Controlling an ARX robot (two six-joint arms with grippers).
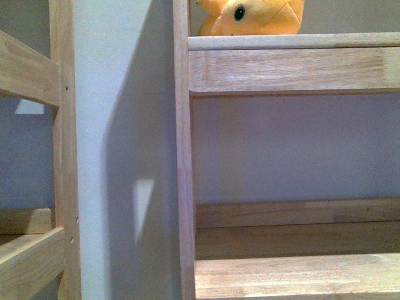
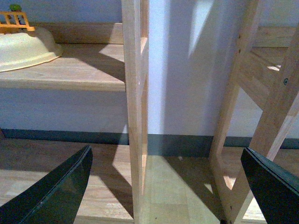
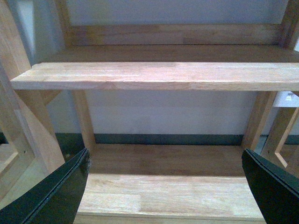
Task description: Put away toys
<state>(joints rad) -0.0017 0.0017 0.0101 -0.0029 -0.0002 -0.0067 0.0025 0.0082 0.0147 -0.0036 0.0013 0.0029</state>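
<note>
**Plush toy on the upper shelf, both grippers empty**

In the front view the yellow-orange plush toy (image 1: 253, 17) sits on the upper shelf (image 1: 294, 42) of the wooden shelving unit on the right, at the shelf's left end, just beside the unit's upright post (image 1: 182, 150). Only its lower part shows — a glossy black eye and rounded orange body — the rest is cut off by the top edge. A lower shelf (image 1: 297, 275) of the same unit lies bare below. To the left, past a strip of pale wall (image 1: 119, 125), stands part of a second wooden unit (image 1: 62, 156). Neither arm appears in this view.

The left wrist view shows the left gripper (image 2: 170, 191) with its jaws spread wide and nothing between them; its dark fingers (image 2: 60, 191) frame a wooden post (image 2: 135, 107) and the wood floor (image 2: 168, 196) beyond. On a shelf off to one side rests a cream-coloured bowl-like object (image 2: 23, 49) with an orange fence-like piece (image 2: 14, 21) behind it (what it is exactly cannot be told).

The right wrist view shows the right gripper (image 3: 166, 191) likewise released — jaws wide apart, holding nothing — facing two bare wooden shelves (image 3: 159, 74) with the wall and a dark skirting strip (image 3: 168, 139) behind them.
</note>
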